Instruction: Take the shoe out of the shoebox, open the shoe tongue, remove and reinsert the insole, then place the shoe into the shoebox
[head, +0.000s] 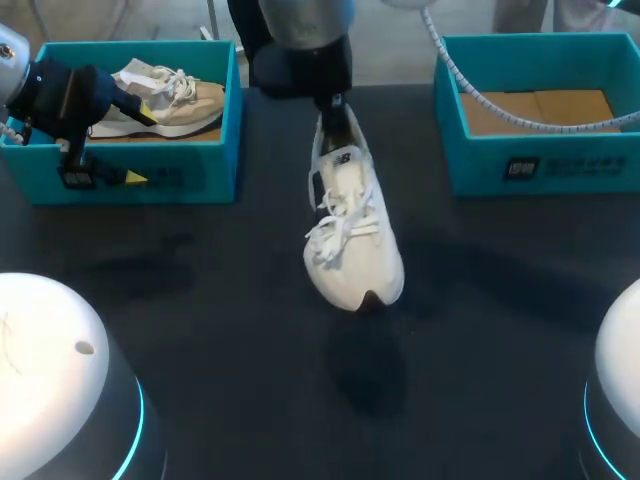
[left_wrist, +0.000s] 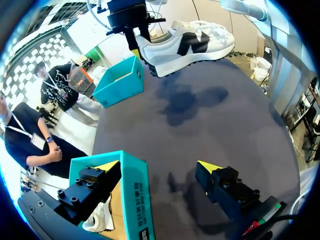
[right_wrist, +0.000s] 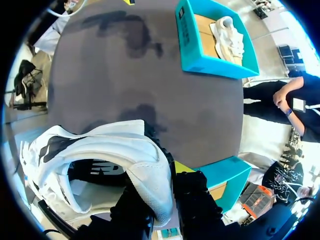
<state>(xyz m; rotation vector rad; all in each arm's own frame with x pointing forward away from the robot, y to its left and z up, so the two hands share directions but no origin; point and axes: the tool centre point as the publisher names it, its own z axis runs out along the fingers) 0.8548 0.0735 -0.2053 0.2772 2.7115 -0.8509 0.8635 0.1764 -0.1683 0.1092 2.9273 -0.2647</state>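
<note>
1. The dark counter (head: 200, 300) bears the left shoebox (head: 180, 175) and the right shoebox (head: 540, 165), well apart.
2. A beige shoe (head: 165, 95) lies in the left shoebox; the right one shows only cardboard (head: 535, 108).
3. The white shoe (head: 350, 230) hangs clear of the counter, between the boxes.
4. The right hand (head: 334, 108) clamps its heel.
5. The left hand (left_wrist: 159, 167) is spread wide, hovering above the left shoebox's wall.

Bright overhead light, soft shadows on table (head: 200, 300)

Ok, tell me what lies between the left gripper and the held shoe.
Nothing but bare table, seen in the left wrist view, between left gripper and shoe.
</note>
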